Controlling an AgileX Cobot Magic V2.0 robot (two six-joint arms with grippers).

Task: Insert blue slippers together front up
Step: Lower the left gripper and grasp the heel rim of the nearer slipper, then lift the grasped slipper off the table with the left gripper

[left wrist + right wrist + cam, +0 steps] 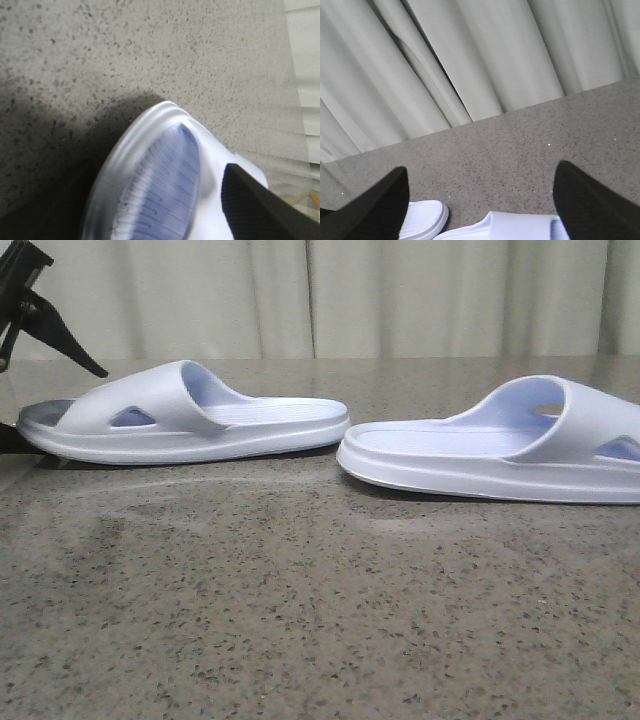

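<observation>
Pale curtains (400, 295) back a speckled bench (300, 620) holding two slippers (190, 415), heels nearly touching; left hand (160, 200) straddles one slipper's end, right hand (480, 200) spread above.

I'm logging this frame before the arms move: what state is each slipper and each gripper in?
Left slipper: flat on the table, sole down, heel toward the middle.
Right slipper: flat, sole down, heel facing the other's, apart from it.
Left gripper: open, fingers either side of the left slipper's end.
Right gripper: open, holding nothing.
</observation>
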